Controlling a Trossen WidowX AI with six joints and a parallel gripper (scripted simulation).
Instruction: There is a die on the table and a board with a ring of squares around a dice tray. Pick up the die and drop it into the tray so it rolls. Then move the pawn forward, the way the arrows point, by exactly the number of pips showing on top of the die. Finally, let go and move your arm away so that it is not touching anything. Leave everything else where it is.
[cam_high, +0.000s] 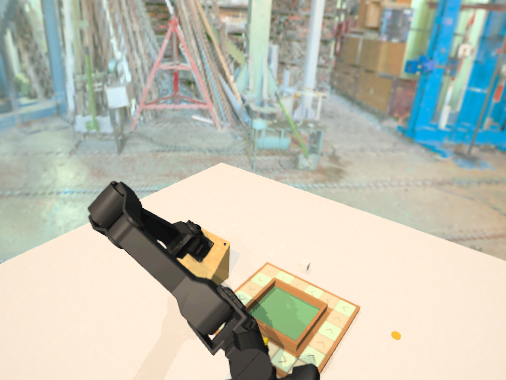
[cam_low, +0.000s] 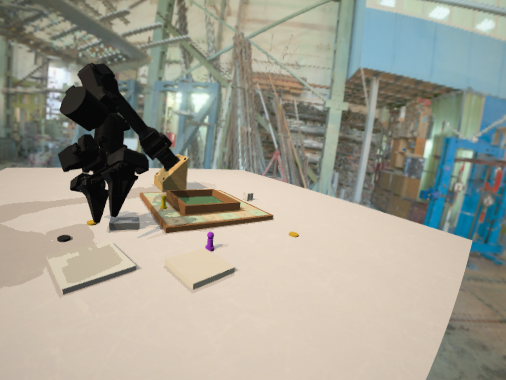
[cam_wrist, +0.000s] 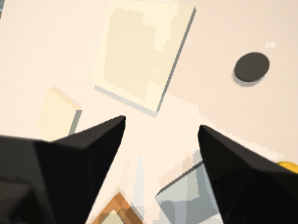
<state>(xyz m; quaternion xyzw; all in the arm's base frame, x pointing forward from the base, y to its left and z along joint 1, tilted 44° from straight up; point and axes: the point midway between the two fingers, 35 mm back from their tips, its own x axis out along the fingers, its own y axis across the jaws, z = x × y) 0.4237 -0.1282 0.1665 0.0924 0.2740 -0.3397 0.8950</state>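
The small die (cam_high: 304, 267) (cam_low: 250, 197) sits on the table outside the board, behind its far edge; its pips are too small to read. The board (cam_high: 330, 330) (cam_low: 220, 223) (cam_wrist: 119, 197) bears a wooden tray (cam_high: 311, 332) (cam_low: 210, 207) with a green floor, and the tray is empty. A yellow pawn (cam_low: 163, 202) stands on the board's left side; the arm mostly hides it in the top view. My gripper (cam_low: 106, 218) (cam_wrist: 161, 125) is open with nothing between its fingers, low by the grey block, away from die and pawn.
The grey block (cam_low: 124, 224) (cam_wrist: 185, 196) is close to the fingertips. Also there are a black disc (cam_low: 64, 238) (cam_wrist: 252, 67), yellow discs (cam_low: 293, 234) (cam_high: 396, 335), a purple pawn (cam_low: 210, 242) and two cream slabs (cam_low: 90, 267) (cam_low: 200, 268).
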